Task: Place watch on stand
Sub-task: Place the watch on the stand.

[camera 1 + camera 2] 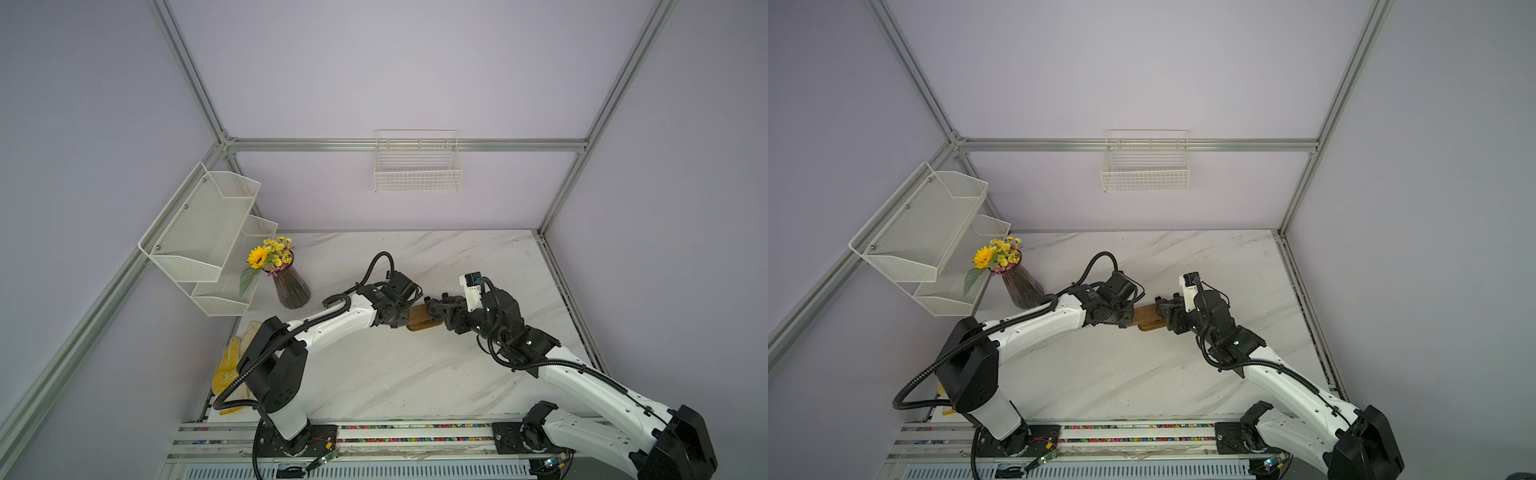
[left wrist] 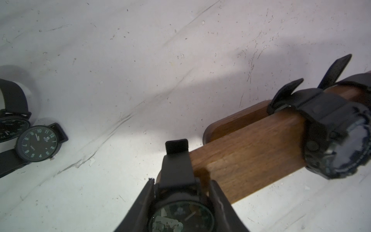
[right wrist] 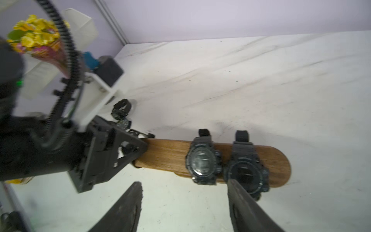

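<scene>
A black round-faced watch [image 2: 180, 215] sits between my left gripper's [image 2: 181, 181] jaws, which are shut on its case. Its strap [image 2: 176, 158] rises at the near end of the stand's [image 2: 247, 152] brown wooden bar. Two chunky black watches [image 2: 331, 136] [image 2: 353, 80] are strapped round the bar farther along. In the right wrist view the stand [image 3: 166, 154] carries those watches [image 3: 202, 162] [image 3: 247, 172], with the left gripper [image 3: 138, 149] at its other end. My right gripper [image 3: 184, 182] is open beside the bar, holding nothing. Both top views show the stand [image 1: 422, 320] [image 1: 1148, 318] between the two wrists.
Two more black watches [image 2: 38, 143] [image 2: 12, 124] lie on the marble table [image 1: 415, 374] behind the left gripper. A vase of yellow flowers [image 1: 291, 286] and a white mesh shelf [image 1: 203, 232] stand at the back left. A wire basket [image 1: 417, 166] hangs on the rear wall. Yellow gloves [image 1: 226, 365] lie by the left arm's base.
</scene>
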